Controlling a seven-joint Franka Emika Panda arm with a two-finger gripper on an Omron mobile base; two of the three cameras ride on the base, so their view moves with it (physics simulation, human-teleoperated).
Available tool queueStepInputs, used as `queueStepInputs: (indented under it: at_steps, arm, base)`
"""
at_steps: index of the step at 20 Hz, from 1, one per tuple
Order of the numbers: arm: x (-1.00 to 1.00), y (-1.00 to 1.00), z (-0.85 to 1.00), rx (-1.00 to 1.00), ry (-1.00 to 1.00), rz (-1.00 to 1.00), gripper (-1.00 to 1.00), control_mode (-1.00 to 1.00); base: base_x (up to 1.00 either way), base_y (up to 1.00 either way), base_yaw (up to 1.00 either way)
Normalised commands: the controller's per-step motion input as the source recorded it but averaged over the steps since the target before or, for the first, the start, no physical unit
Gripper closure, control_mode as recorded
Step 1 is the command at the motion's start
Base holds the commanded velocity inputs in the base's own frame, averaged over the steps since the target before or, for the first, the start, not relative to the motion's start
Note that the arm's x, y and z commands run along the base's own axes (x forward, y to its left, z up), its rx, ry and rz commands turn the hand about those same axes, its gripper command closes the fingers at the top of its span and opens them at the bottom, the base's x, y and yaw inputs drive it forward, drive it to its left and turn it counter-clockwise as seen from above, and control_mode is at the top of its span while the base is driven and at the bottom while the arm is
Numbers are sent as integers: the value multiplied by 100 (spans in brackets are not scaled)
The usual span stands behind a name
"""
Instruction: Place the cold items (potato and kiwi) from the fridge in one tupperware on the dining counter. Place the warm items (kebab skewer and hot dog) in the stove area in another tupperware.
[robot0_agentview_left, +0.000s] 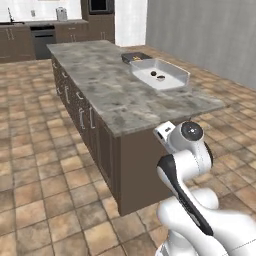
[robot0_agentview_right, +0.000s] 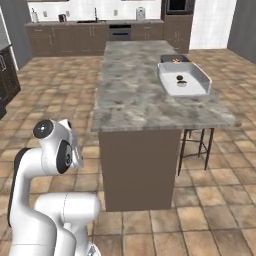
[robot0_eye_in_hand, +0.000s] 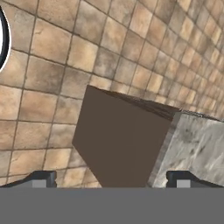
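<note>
A white tupperware (robot0_agentview_left: 172, 80) (robot0_agentview_right: 197, 82) stands on the far right part of the grey stone dining counter (robot0_agentview_left: 110, 85) (robot0_agentview_right: 135, 85). Two small dark lumps (robot0_agentview_left: 160, 77) (robot0_agentview_right: 180, 80) lie in it, too small to tell as potato or kiwi. Just behind it sits a darker tupperware (robot0_agentview_left: 136, 57) (robot0_agentview_right: 167, 59) with contents I cannot make out. Kebab skewer and hot dog are out of view. My arm is folded low in front of the counter's near end. My gripper (robot0_eye_in_hand: 111, 181) is open and holds nothing, looking down at the counter's near corner and the floor.
The counter's brown end panel (robot0_agentview_left: 142, 170) (robot0_agentview_right: 137, 167) stands right ahead of the arm. A stool (robot0_agentview_right: 195, 145) is tucked under the right side. Drawers with handles (robot0_agentview_left: 82, 117) line the left side. Cabinets and an oven (robot0_agentview_right: 120, 31) run along the back wall. Tiled floor lies around.
</note>
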Motion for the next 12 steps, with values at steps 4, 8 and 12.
queueStepInputs:
  at_steps: [4, 8, 12]
  arm:
    - [0, 0, 0, 0, 0, 0, -100, 100]
    - [0, 0, 0, 0, 0, 0, -100, 100]
    - [0, 0, 0, 0, 0, 0, -100, 100]
  base:
    - [1, 100, 0]
    - [11, 99, 3]
    - [33, 89, 13]
